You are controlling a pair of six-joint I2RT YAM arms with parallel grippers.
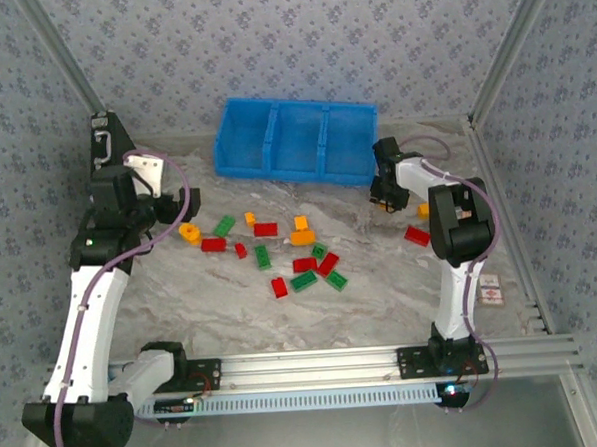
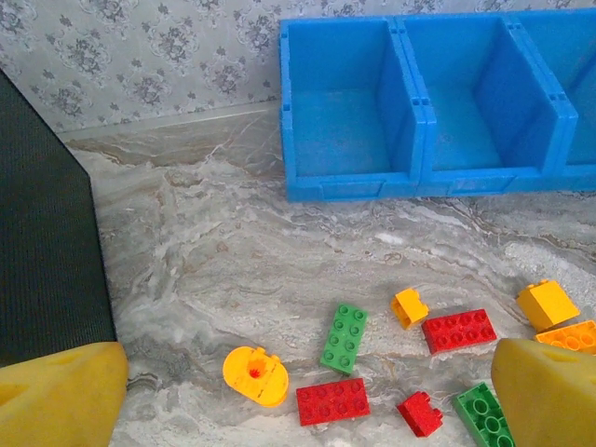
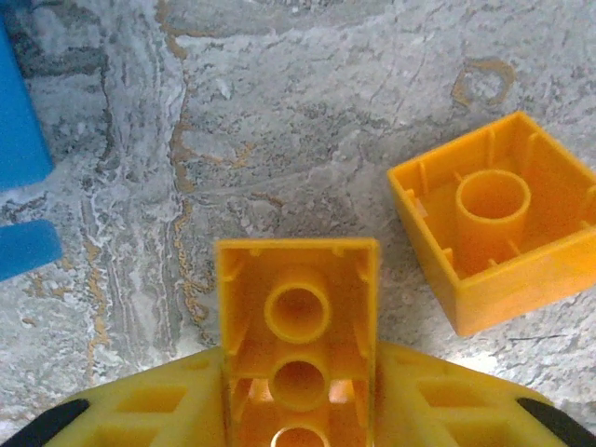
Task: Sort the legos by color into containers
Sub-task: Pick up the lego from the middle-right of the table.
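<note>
Pinches an orange brick (image 3: 298,317), hollow side up, in the right claw (image 3: 298,414): narrow, yellow fingers (image 3: 140,405) pressed to both long sides. Seen up close from the right wrist, with a second orange brick (image 3: 489,219) upturned at 2 o'clock, apart from the first, and a corner of the blue bin (image 3: 14,121) at 9 o'clock. Placed from above just at 6 o'clock of the bin's right end, grip too small to judge there. Spreads the left claw (image 2: 307,363) wide over the marble tabletop (image 2: 233,251). Takes in, from the left wrist, red, green and orange legos (image 2: 345,337) at 6 o'clock of the compartments (image 2: 349,130), black case (image 2: 47,242) at 9 o'clock.
</note>
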